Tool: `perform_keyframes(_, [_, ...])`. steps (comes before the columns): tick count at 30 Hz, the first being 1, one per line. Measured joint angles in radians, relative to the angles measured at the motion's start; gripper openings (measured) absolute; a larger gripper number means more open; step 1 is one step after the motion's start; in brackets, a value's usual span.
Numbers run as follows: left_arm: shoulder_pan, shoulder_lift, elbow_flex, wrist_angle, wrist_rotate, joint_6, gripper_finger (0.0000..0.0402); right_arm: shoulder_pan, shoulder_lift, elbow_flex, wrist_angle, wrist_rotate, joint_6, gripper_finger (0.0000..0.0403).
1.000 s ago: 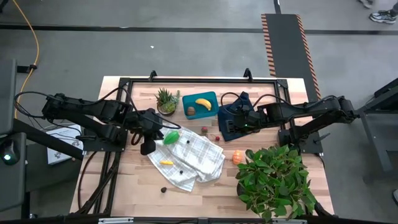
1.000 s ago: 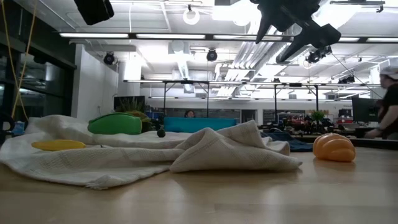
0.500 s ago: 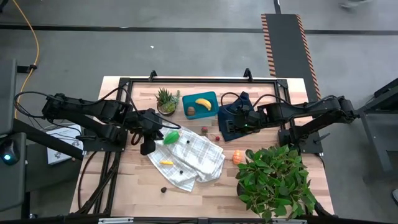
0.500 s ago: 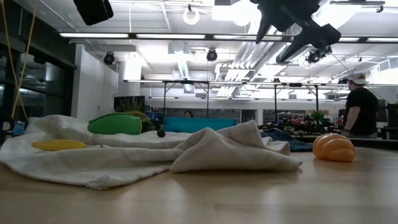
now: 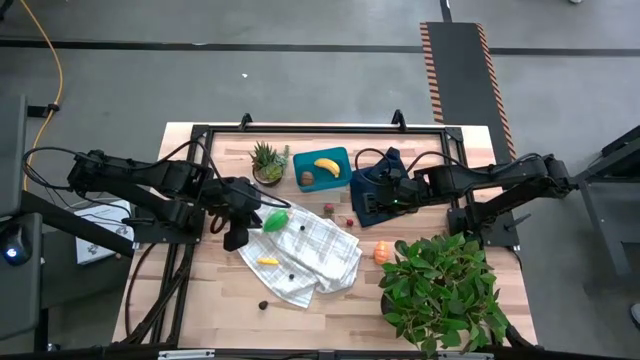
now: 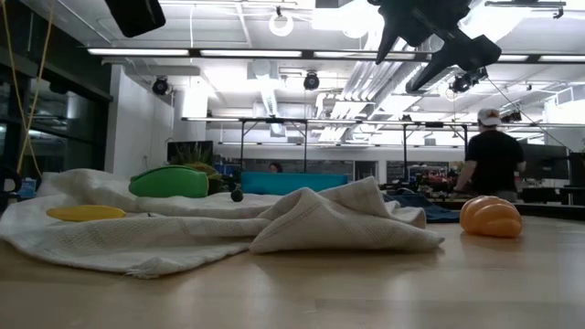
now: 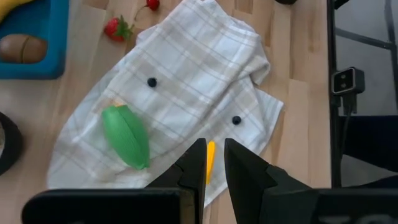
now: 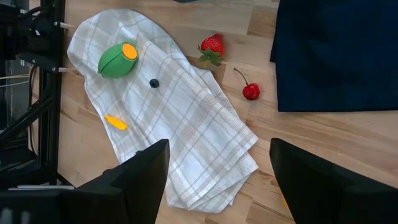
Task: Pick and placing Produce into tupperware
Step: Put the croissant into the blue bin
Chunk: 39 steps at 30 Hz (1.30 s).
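High view: showed crumpled plaid cloth (image 5: 305, 255) under smooth green piece (image 5: 275, 220); glossy teal tupperware (image 5: 322, 168) far-centre. Left gripper (image 7: 214, 163) narrow, empty; right gripper (image 8: 217, 174) wide, fingertips visible.

One camera looks straight down over the counter (image 5: 200, 300); another sits at counter height; both wrist cameras face down, sharing the cloth (image 7: 186, 81).
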State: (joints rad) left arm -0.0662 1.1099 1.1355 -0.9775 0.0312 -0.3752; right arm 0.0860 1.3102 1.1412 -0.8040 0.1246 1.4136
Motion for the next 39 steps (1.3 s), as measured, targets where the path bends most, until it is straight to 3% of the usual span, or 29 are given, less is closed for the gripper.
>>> perform_keyframes(39, [0.000, 0.000, 0.000, 0.000, 0.014, 0.000, 0.0046, 0.000, 0.000, 0.000, -0.001, 0.000, -0.008, 0.0268])
